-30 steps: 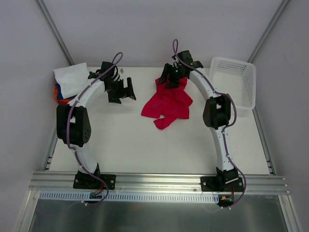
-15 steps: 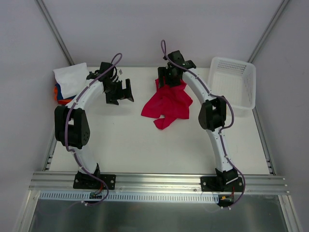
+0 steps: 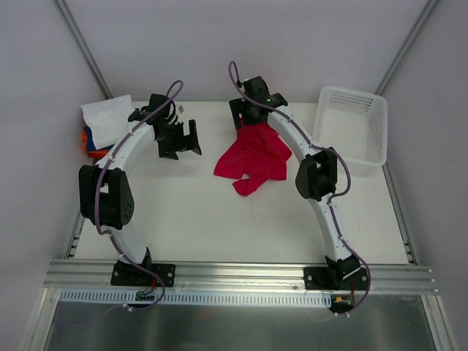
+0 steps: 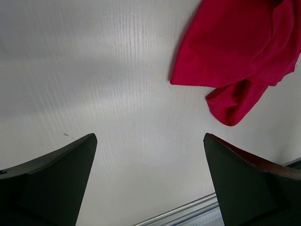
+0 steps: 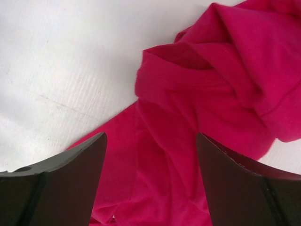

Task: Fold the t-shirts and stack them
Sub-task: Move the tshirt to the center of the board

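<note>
A crumpled crimson-red t-shirt [image 3: 254, 157] lies on the white table, right of centre toward the back. It fills the right wrist view [image 5: 207, 117] and shows at the upper right of the left wrist view [image 4: 235, 52]. My right gripper [image 3: 245, 118] is open above the shirt's back edge, jaws straddling the cloth without holding it. My left gripper [image 3: 189, 139] is open and empty over bare table, left of the shirt. A stack of folded shirts [image 3: 102, 124], white on top with blue and orange edges showing, sits at the back left corner.
A white plastic mesh basket [image 3: 352, 128] stands at the back right corner. The table [image 3: 205, 219] has a metal rail along its near edge [image 3: 241, 274]. Grey walls close in the back and sides.
My right gripper has turned above the back edge of the red shirt, its fingertips barely moving. The left gripper has shifted slightly left. The shirt has barely moved.
</note>
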`<act>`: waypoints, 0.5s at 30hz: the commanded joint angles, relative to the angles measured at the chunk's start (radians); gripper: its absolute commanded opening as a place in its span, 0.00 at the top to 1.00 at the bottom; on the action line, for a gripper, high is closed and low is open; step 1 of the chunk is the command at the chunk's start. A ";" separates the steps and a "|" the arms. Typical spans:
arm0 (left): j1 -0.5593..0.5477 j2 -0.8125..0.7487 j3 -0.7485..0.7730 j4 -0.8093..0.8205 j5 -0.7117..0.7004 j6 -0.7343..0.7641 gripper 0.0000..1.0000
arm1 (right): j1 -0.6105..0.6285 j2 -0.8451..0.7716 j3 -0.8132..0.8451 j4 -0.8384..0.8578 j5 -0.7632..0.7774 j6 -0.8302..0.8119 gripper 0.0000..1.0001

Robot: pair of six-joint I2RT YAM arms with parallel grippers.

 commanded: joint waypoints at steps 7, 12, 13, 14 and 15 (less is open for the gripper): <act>-0.012 -0.082 0.022 -0.035 -0.016 -0.043 0.01 | 0.054 -0.057 -0.056 0.114 0.080 -0.023 0.25; -0.033 -0.123 0.042 -0.050 -0.016 -0.050 0.01 | 0.059 -0.063 -0.085 0.151 0.103 -0.012 0.33; -0.038 -0.131 0.031 -0.050 -0.016 -0.047 0.01 | 0.059 -0.060 -0.080 0.154 0.112 -0.019 0.36; -0.042 -0.137 0.022 -0.050 -0.016 -0.045 0.01 | 0.060 -0.059 -0.080 0.159 0.114 -0.039 0.37; -0.053 -0.145 0.011 -0.050 -0.021 -0.037 0.01 | 0.059 -0.054 -0.083 0.171 0.119 -0.049 0.37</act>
